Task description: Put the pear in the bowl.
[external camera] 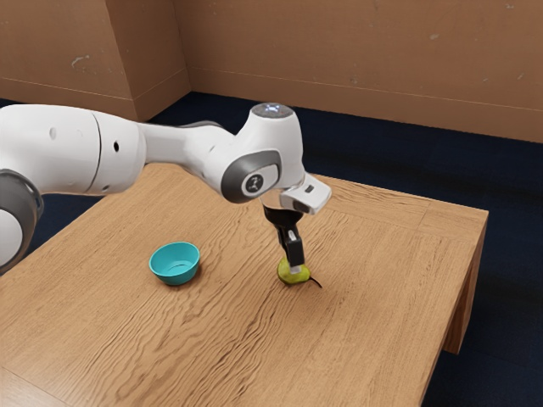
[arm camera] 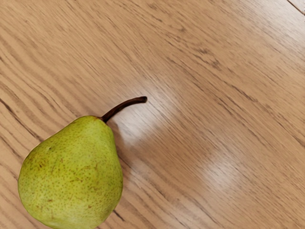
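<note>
- Plainly, there is one pear point(external camera: 285, 273), on its side over the bench point(external camera: 356, 339), just under the gripper point(external camera: 295, 269) and well apart from the bowl.
- There is one bowl point(external camera: 176, 264), upright on the bench; on a clock face laid over the exterior view, it sits at nine o'clock from the pear.
- One stem point(arm camera: 125, 107) shows on the pear, dark and curved, aimed toward four o'clock in the exterior view.
- One gripper, black, points down at the pear from twelve o'clock. Whether it is clenched, released or grasping the pear, I cannot tell.
- One arm point(external camera: 119, 151), white and grey, comes in from about ten o'clock in the exterior view; its base is cut off by that view's border.
- Of the bench, one leg point(external camera: 464, 309) shows clearly, at about four o'clock from the pear; the bench's near part runs out of the exterior view.
- The gripper covers part of the pear in the exterior view. In the wrist view the pear's broad end is slightly cut off.
- The pear's underside is hidden, so its contact with the bench is hard to make out.
- The bowl's underside is hidden too; its inside shows in part.
</note>
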You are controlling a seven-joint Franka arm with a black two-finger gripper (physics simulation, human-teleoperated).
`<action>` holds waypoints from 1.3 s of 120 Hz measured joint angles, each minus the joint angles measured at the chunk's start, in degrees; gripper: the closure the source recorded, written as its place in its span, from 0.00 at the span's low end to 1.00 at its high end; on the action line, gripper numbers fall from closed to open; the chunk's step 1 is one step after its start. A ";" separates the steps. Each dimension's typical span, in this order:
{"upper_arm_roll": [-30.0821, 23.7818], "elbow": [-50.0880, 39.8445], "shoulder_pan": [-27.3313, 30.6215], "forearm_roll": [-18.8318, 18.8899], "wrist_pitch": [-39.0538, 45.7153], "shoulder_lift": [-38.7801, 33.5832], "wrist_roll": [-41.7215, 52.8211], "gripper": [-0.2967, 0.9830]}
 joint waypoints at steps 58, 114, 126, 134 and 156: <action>0.45 0.18 3.86 -0.88 4.39 4.31 6.60 0.23; 0.27 3.30 4.40 -1.65 6.88 9.72 11.00 0.23; 0.27 3.40 4.39 -1.68 7.01 10.44 11.57 0.23; 0.27 3.58 4.39 -1.69 7.07 10.61 11.91 0.23; 0.15 4.25 4.39 -1.76 7.17 11.41 12.64 0.23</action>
